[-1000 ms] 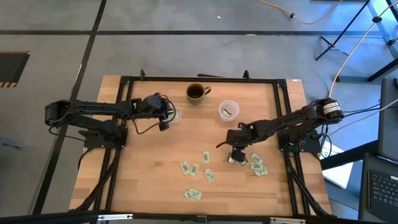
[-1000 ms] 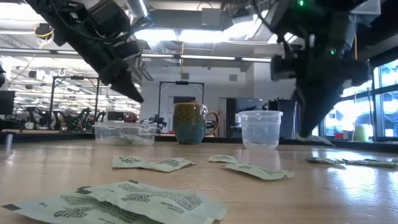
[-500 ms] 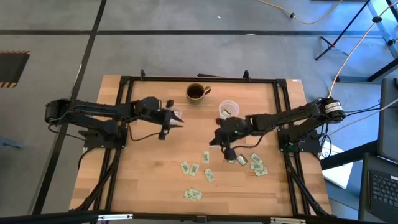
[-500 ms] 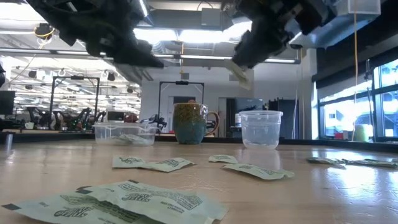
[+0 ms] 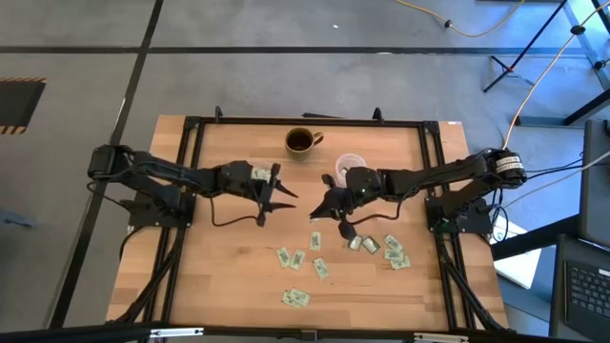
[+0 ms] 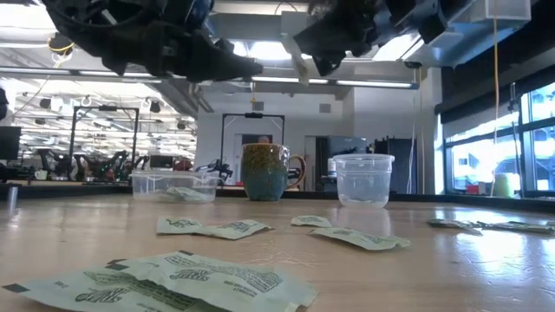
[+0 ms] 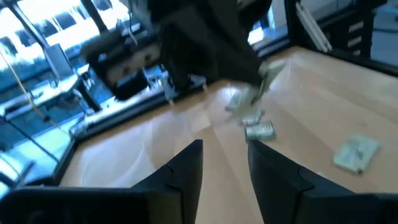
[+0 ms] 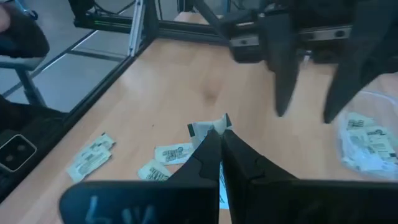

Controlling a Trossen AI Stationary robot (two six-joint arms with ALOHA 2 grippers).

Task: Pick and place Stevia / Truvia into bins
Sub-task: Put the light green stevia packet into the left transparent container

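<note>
Several pale green Stevia / Truvia sachets (image 5: 319, 269) lie flat on the near half of the wooden table. My right gripper (image 5: 319, 211) hangs above the table's middle, shut on one sachet (image 8: 203, 129). My left gripper (image 5: 281, 195) faces it from the left, open and holding nothing, a short gap away. Of the bins, the clear tub (image 6: 173, 185) with sachets inside stands at the back, mostly hidden under my left arm in the high view. The round cup (image 5: 351, 163) stands right of it, partly covered by my right arm. My right gripper pinches one end of the sachet (image 8: 211, 127) between its two fingertips. The rest of the sachet sticks out beyond the tips toward my left gripper. The fingers lie nearly level, pointing toward the table's left. The sachet is lifted clear of the table.
A dark mug (image 5: 303, 141) with a handle stands at the back between tub and cup. More sachets (image 5: 394, 254) lie at the right under my right arm. A black frame (image 5: 191, 124) runs round the table's edges.
My right gripper has risen from the sachets at the right, lifting one clear, and swung left toward the middle, tipping from pointing down to nearly level. My left gripper has moved from over the tub toward the middle, tipped up to near level, and opened.
</note>
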